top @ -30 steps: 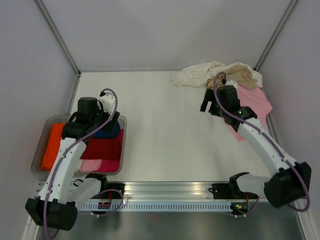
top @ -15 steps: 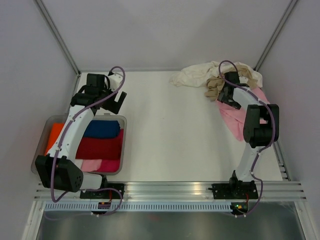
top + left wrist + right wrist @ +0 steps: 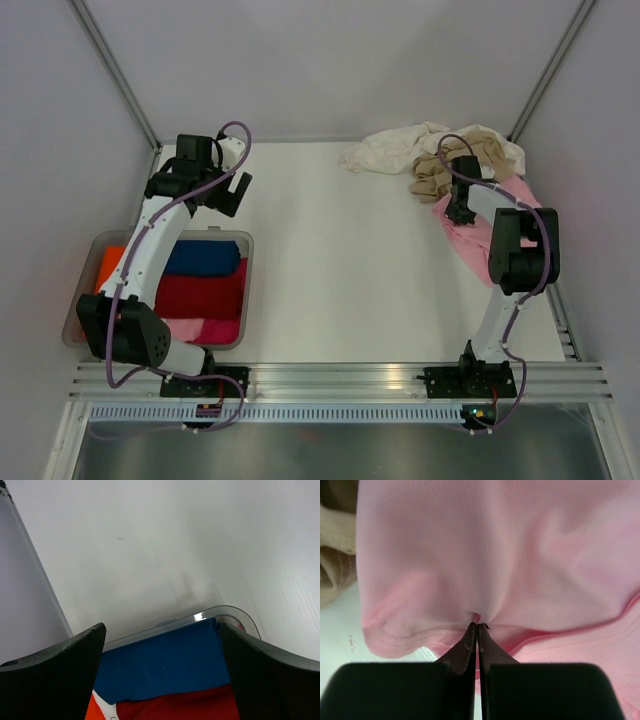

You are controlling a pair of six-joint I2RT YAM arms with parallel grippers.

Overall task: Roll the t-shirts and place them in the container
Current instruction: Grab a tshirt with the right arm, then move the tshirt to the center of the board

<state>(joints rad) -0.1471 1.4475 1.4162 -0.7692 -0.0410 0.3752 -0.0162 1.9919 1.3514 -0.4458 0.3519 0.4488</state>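
Right hand is pinched tight on a fold of the light pink t-shirt, a fine mesh knit that puckers at the tips. Left hand gapes wide, holding nothing, above the rounded rim of the clear plastic tray. Three crumpled shirts lie heaped at the upper right of the top view: the pink one, a tan t-shirt and a cream-white t-shirt. The white matt worktop has pale walls around it. Five folded cloths fill the tray: orange, blue, dark red, light pink, crimson-pink.

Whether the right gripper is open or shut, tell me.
Shut. The right gripper has its fingers pressed together on a fold of the pink t-shirt; the cloth puckers at their tips.
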